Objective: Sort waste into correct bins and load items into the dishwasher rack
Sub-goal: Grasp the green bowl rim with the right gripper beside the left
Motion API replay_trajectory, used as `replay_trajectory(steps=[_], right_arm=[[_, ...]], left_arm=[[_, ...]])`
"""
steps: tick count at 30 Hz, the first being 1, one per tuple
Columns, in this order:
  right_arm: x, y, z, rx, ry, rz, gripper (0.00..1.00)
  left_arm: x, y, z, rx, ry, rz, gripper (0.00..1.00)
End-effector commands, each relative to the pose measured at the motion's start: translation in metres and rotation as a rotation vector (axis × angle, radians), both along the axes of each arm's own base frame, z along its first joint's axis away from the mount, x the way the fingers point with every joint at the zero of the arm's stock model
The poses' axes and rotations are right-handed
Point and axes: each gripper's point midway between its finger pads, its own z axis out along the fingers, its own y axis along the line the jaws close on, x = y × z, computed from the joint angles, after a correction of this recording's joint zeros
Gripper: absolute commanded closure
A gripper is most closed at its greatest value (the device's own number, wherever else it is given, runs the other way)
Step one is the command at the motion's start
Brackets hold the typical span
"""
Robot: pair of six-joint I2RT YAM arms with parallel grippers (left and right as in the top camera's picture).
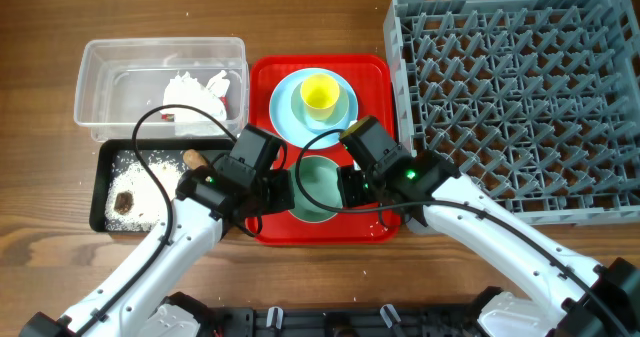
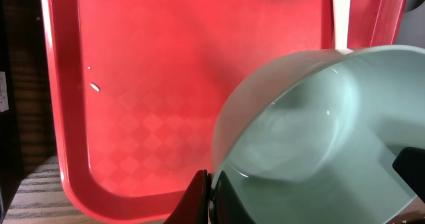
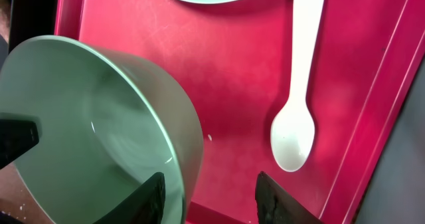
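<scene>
The pale green round bowl point(image 2: 319, 137) is tilted over the flat red plastic tray point(image 2: 146, 84), its rim pinched by the left pincer point(image 2: 209, 197). The right pincer point(image 3: 216, 194) is spread alongside. We judge the next move a handover of the bowl to the right pincer.

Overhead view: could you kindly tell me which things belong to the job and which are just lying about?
Job: pale green bowl, yellow cup, blue plate, white spoon, tissue, sausage piece, crumbs, clear tub, black tub, grey rack, red tray.
Lying about: nothing.
</scene>
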Motion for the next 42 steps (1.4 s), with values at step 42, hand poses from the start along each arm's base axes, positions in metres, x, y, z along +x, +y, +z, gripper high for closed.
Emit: replay_trajectory(steps=[42], right_arm=[[0.0073, 0.0047, 0.0075, 0.017, -0.031, -0.021, 0.71]], left_arm=[[-0.0027, -0.0071, 0.0039, -0.036, -0.008, -0.04, 0.96]])
